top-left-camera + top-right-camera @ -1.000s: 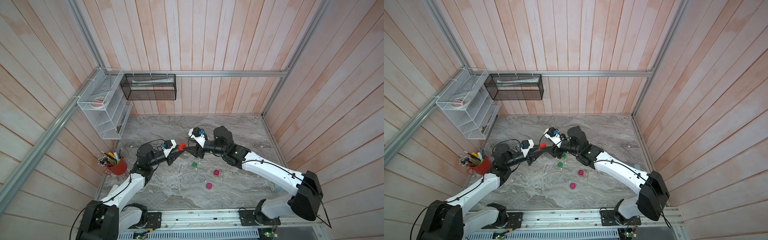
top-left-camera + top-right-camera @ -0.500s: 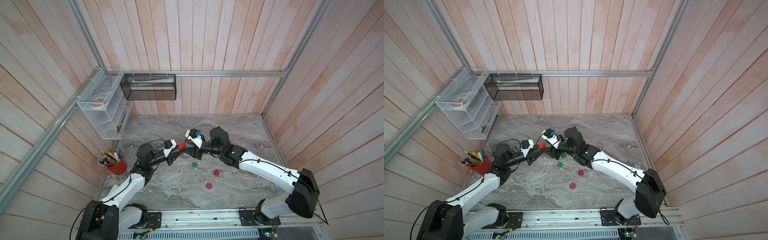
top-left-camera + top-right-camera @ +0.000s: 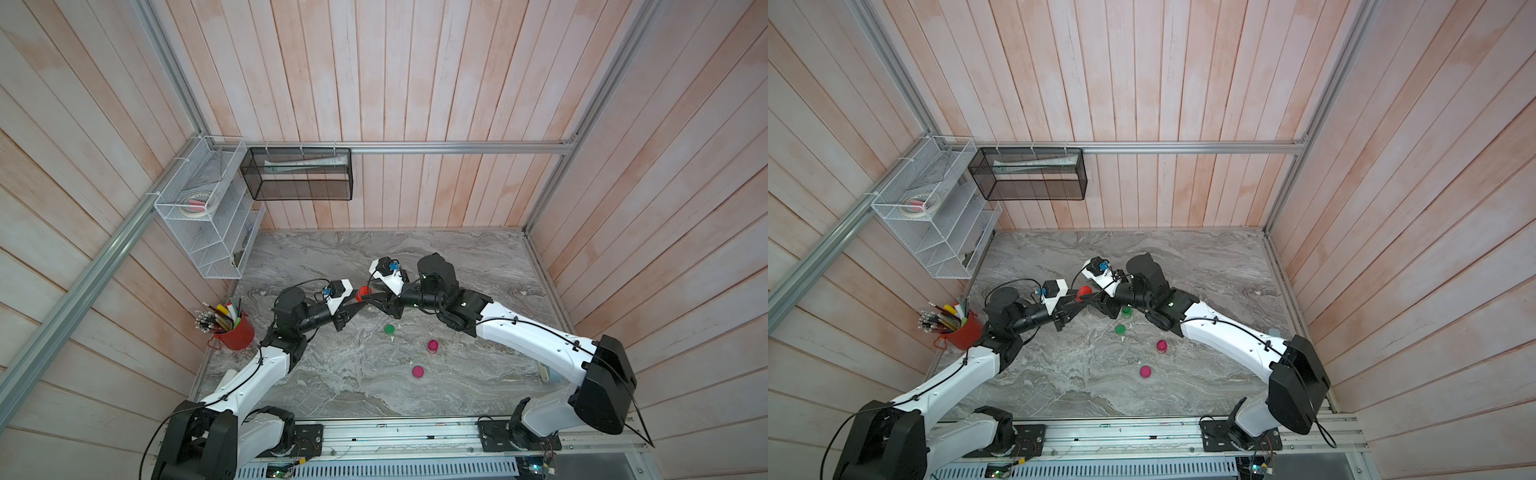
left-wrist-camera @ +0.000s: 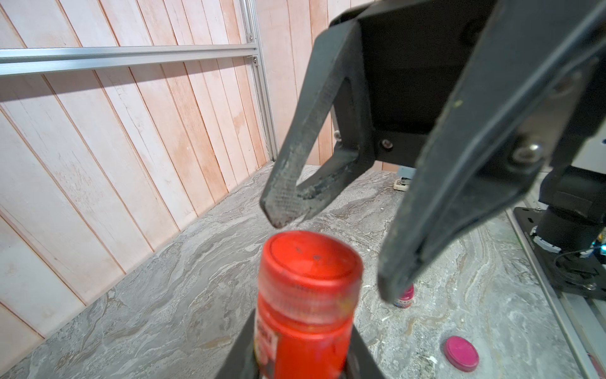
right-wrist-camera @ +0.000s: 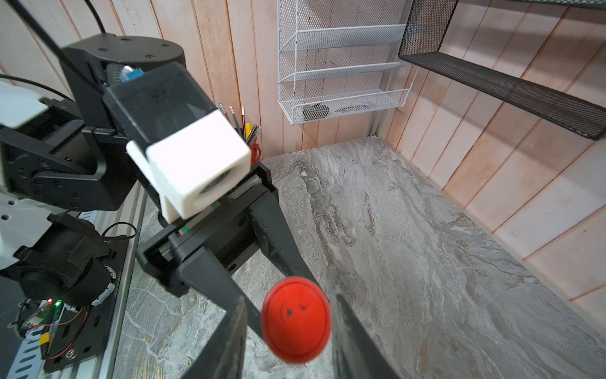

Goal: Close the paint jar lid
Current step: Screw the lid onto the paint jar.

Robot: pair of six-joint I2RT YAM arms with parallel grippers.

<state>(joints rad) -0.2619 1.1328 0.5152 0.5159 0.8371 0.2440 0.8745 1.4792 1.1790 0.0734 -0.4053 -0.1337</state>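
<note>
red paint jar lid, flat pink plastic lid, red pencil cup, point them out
red paint jar lid (image 4: pixel 311 259): left wrist view, top face
flat pink plastic lid (image 4: pixel 461 353): left wrist view, top face
red pencil cup (image 3: pixel 239 336): a top view, outer wall

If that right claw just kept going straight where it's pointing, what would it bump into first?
Most likely the red lid of the paint jar that the left gripper holds up. The right gripper points at it, its open fingers either side of the lid without touching.

Grey marble table (image 3: pixel 353 386), red pencil cup (image 3: pixel 235 332), green lid (image 3: pixel 389 329), pink jar (image 3: pixel 432 345), pink lid (image 3: pixel 417 371)
</note>
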